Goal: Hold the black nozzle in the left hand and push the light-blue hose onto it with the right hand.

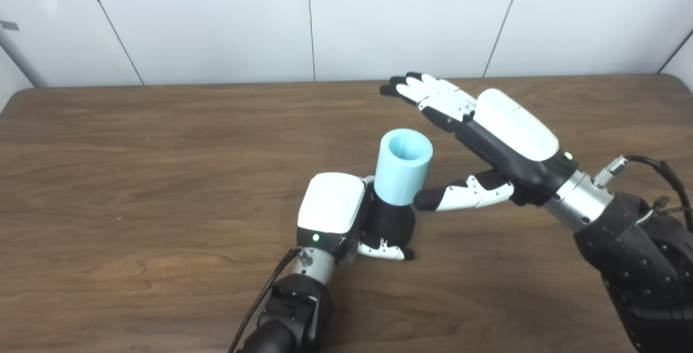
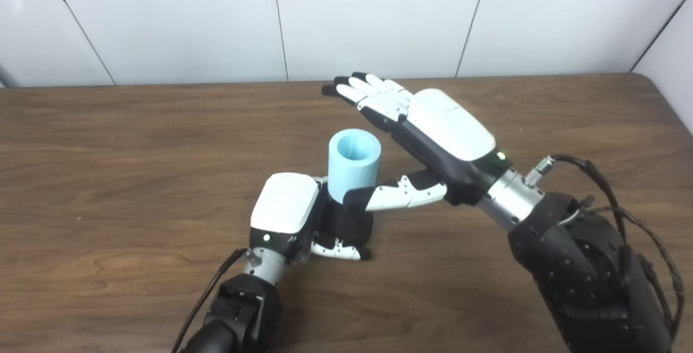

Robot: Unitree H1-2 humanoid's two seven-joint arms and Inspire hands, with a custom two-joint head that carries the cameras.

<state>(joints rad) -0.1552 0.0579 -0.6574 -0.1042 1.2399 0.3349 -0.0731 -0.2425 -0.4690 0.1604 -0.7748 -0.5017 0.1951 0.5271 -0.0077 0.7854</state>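
From the left eye view, my left hand [image 1: 337,213] is wrapped around the black nozzle [image 1: 391,222], its fingers [image 1: 383,249] curled closed on the base so the piece stands upright on the wooden counter [image 1: 162,180] and cannot twist away. The light-blue hose [image 1: 402,166] sits on top of the nozzle, open end up, its lower edge meeting the black body; I judge it is already seated, though how deep I cannot tell. My right hand [image 1: 495,136] is spread open and holds nothing, its fingers [image 1: 419,87] stretched out above and behind the hose, the thumb close by the hose's side.

From the right eye view, the same arrangement shows: the thumb tip overlaps the lower hose, so touching or just beside I cannot say. I judge the open palm is placed to press down or let go. No brand, label or writing is readable anywhere.
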